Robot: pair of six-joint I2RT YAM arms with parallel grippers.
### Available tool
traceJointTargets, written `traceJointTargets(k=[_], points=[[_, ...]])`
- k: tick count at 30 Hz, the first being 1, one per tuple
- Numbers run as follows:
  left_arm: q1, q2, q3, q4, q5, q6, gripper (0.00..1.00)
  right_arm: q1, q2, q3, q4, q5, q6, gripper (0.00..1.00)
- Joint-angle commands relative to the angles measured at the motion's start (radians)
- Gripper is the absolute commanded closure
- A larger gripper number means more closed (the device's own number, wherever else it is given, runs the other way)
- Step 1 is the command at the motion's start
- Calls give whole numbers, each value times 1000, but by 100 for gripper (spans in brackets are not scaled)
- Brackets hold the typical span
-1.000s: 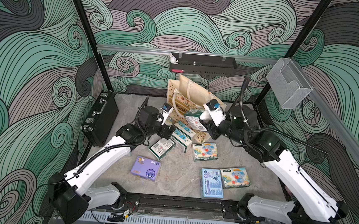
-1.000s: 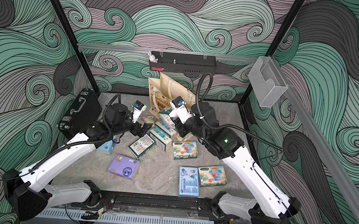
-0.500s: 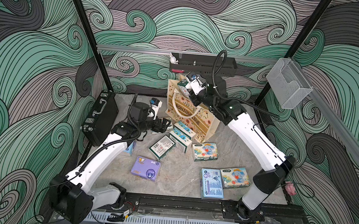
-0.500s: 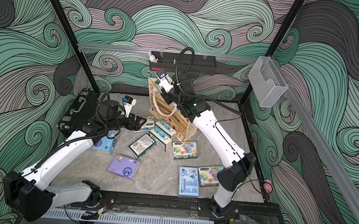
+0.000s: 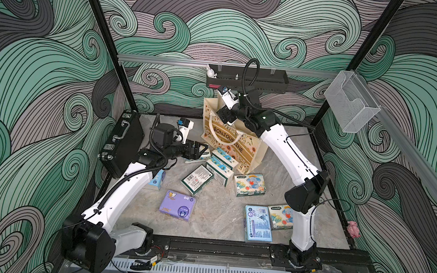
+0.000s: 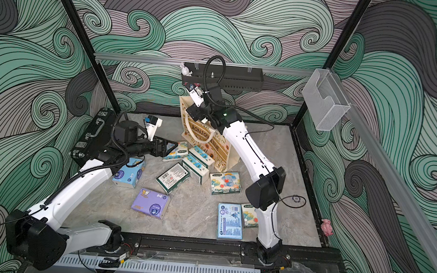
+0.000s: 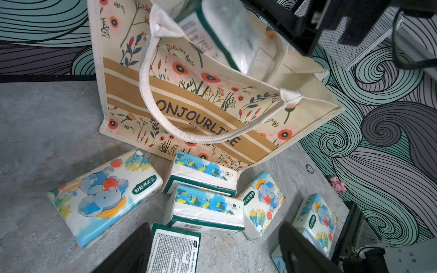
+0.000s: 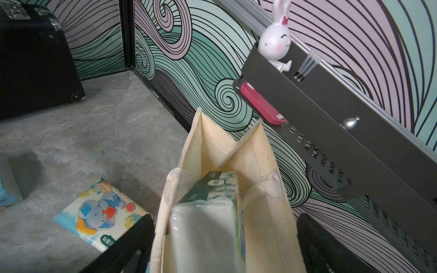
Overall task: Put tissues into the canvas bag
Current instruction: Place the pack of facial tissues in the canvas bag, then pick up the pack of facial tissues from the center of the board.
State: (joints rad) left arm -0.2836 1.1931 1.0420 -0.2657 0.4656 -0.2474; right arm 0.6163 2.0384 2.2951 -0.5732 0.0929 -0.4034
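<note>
Right gripper spread wide over canvas bag, green-edged tissue pack inside, left gripper wide above loose packs on bench.

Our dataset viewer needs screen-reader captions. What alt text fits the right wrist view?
The open right gripper straddles the mouth of the canvas bag, with a green-edged tissue pack standing inside it. An elephant-print pack lies on the grey table beside the bag; a rabbit figurine sits on a black shelf.
</note>
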Motion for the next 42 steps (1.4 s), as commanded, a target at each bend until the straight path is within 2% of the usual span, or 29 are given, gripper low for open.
traceJointTargets(k=[1, 6, 11, 17, 23, 28, 32, 35, 39, 42], points=[[11, -21, -2, 22, 32, -13, 14, -9, -49, 24, -44, -28, 64, 3], [11, -11, -2, 24, 39, -17, 14, -10, -142, -36, -48, -39, 86, 3], [12, 3, -2, 17, 37, -14, 14, -10, -275, -200, -23, -48, 133, 3], [11, 67, 22, -30, 24, -20, 15, -8, -613, -740, 161, -119, 286, 4], [11, 147, 48, -64, 42, -37, 16, 4, -1004, -1274, 235, -207, 434, 9], [10, 180, 55, -78, 38, -27, 16, 51, -1235, -1563, 238, -276, 582, 11], [10, 211, 55, -61, 71, -40, 16, 112, -1352, -1681, 219, -252, 663, 11], [10, 259, 63, -54, 100, -52, 16, 137, -1418, -1707, 120, -185, 733, 11], [7, 312, 99, -104, 141, -54, 16, 137, -1427, -1710, 0, -171, 799, 14], [3, 365, 135, -144, 172, -81, 18, 138, -1428, -1758, 58, -206, 821, 12]])
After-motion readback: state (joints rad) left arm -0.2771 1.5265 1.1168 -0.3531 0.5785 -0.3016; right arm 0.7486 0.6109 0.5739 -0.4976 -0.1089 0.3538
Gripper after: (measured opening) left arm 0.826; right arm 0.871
